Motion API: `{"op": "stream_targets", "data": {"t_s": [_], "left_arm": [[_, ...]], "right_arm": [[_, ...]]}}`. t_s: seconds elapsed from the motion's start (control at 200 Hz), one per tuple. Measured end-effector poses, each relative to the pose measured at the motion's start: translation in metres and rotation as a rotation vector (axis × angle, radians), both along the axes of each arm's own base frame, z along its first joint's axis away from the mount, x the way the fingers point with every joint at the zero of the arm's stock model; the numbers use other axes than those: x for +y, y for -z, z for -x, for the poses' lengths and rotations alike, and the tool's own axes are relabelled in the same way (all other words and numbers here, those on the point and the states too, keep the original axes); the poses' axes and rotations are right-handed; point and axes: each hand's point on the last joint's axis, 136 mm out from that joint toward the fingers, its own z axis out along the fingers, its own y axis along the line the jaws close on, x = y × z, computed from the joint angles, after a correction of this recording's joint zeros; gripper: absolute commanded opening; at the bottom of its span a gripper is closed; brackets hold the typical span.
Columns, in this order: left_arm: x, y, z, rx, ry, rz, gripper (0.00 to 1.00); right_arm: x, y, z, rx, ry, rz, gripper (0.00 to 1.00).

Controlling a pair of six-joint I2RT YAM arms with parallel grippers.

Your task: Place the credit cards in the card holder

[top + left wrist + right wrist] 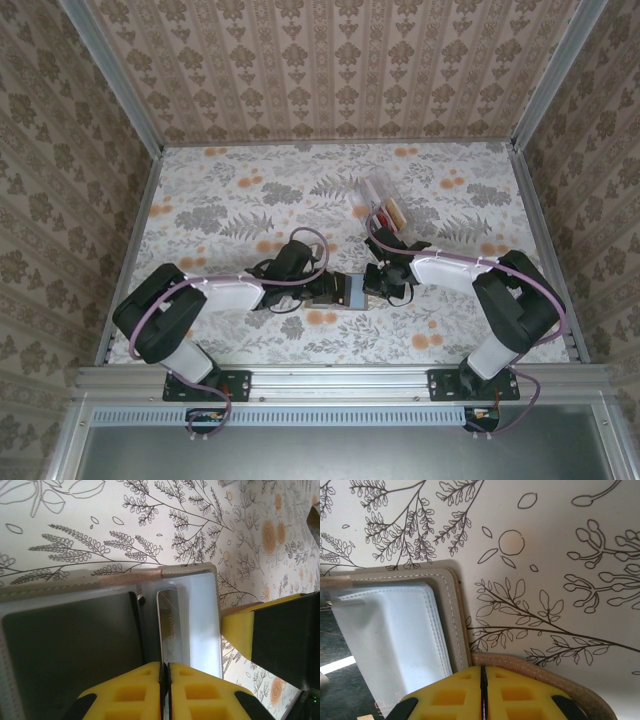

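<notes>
The grey-taupe card holder (353, 291) lies open on the floral table between both grippers. In the left wrist view, my left gripper (165, 664) is opening around a thin credit card (169, 625), seen edge-on. The card stands in the holder's (190, 575) clear right-hand pocket. A dark card-like surface (70, 645) fills the left panel. My right gripper (481, 669) is shut on the holder's curved tan edge (535, 672), beside the clear pocket (390, 640). One of the right gripper's yellow fingers (237, 630) shows at the holder's right side.
A clear plastic box (385, 207) holding more cards, one red and one tan, stands just behind the right gripper (372, 285). Patterned walls close in the table on three sides. The left gripper (330, 292) and both forearms crowd the middle front.
</notes>
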Motion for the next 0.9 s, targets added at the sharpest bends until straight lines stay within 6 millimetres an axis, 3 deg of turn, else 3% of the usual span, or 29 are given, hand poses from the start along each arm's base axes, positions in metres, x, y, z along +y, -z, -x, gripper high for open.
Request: {"op": "stream_targets", "data": {"t_s": [0.3, 0.49, 0.9], "left_arm": [[-0.002, 0.012, 0.007, 0.026, 0.036, -0.071, 0.18], [-0.01, 0.006, 0.009, 0.017, 0.065, -0.079, 0.27], [-0.018, 0.009, 0.006, 0.023, 0.091, -0.106, 0.33]], "right_arm": [[0.007, 0.0, -0.004, -0.009, -0.005, -0.032, 0.12], [0.008, 0.0, -0.004, -0.008, -0.004, -0.035, 0.11], [0.009, -0.001, -0.005, -0.013, -0.003, -0.045, 0.11]]}}
